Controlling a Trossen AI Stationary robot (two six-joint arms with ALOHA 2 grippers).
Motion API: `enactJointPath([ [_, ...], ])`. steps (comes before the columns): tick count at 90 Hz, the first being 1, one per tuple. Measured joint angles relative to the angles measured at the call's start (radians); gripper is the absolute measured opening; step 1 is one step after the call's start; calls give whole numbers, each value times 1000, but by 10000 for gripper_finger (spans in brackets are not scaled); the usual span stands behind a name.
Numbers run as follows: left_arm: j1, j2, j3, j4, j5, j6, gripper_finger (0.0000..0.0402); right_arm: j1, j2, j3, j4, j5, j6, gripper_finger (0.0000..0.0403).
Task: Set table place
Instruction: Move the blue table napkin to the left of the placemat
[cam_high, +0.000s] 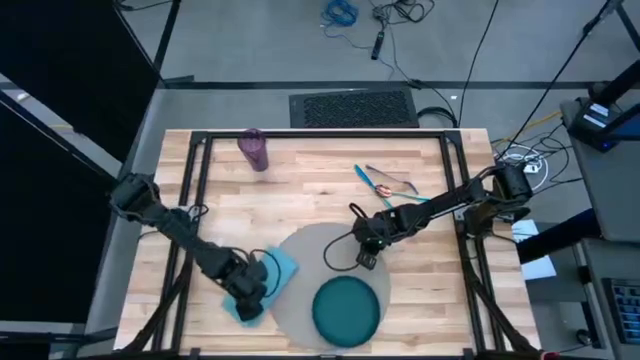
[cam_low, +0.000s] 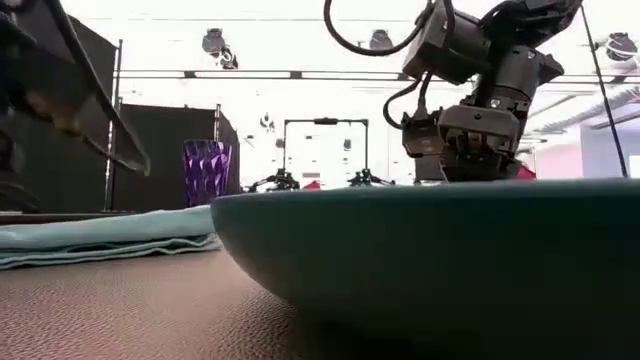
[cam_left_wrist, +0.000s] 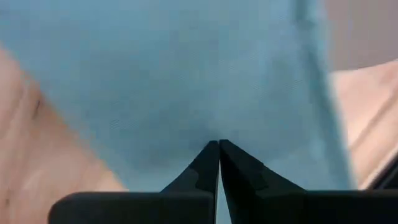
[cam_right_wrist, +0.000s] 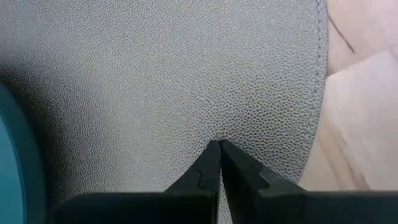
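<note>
A round grey-beige mat (cam_high: 318, 262) lies near the table's front edge, with the teal plate (cam_high: 347, 308) resting flat on its near right part. A light-blue napkin (cam_high: 268, 275) lies flat at the mat's left side, one corner on the mat. My left gripper (cam_left_wrist: 219, 144) is shut and points down over the napkin (cam_left_wrist: 186, 81); in the low view it (cam_low: 135, 160) hangs above the cloth (cam_low: 110, 235). My right gripper (cam_right_wrist: 219, 144) is shut over the mat's far right part (cam_right_wrist: 186, 74). The purple cup (cam_high: 253, 148) stands upright at the far left. The teal-handled cutlery (cam_high: 385, 182) lies at the far right. My right gripper points its shut fingers down at the mat near its far right edge (cam_right_wrist: 273, 124). In the low view the plate's rim (cam_low: 430, 195) hides the fingertips, so I cannot tell whether they touch the mat.
A black metal frame (cam_high: 320, 133) borders the plank table (cam_high: 320, 200). Bare wood lies between the cup, the cutlery and the mat. Cables loop off both wrists near the mat.
</note>
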Motion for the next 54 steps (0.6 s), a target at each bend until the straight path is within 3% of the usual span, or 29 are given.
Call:
enactJointPath([
  [17, -25, -3, 165, -152, -208, 25, 0, -4, 3, 26, -22, 0, -44, 0],
  [28, 14, -5, 186, -262, -323, 1, 0, -4, 3, 43, -32, -8, -69, 0],
  [44, 90, 47, 145, -155, -345, 110, 0, -4, 4, 49, -30, -14, -111, 0],
  [54, 118, 90, 145, -128, -296, 159, 0, -3, 4, 50, -37, -14, -134, 0],
])
